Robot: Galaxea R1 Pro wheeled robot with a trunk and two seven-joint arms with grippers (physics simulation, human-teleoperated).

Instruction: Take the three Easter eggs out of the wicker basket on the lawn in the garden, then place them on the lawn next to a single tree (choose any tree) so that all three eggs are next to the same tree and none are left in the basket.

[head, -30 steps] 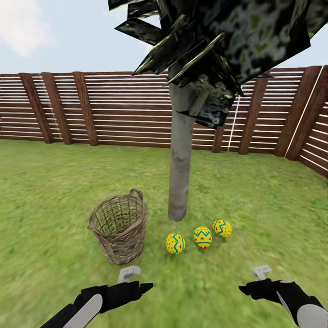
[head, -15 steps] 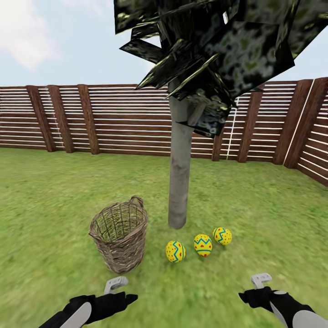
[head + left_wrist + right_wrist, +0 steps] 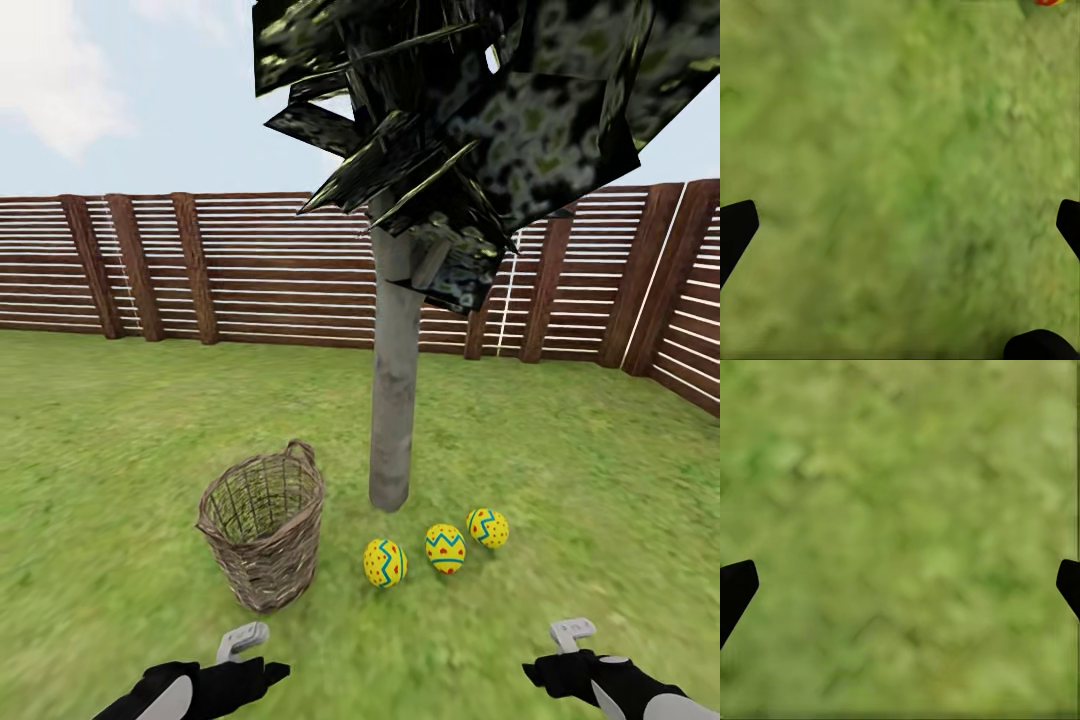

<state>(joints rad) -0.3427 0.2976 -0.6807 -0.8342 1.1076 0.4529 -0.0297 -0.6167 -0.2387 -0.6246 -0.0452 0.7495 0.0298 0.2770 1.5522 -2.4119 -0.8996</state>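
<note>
Three eggs lay beside the tree, basket apparently empty, both grippers spread and unladen; careless reversing could nudge one away.

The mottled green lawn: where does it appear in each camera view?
Head view: mottled green lawn covers the lower half, below the brown slatted fence.
Left wrist view: lawn behind the black claw fingertips.
Right wrist view: lawn likewise.
Shared landmark: probably a yellow egg, head and left wrist views.

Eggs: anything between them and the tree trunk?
Nothing visible. The three Easter eggs lie on open lawn just before the tree; the wicker basket stands off to one side.
</note>
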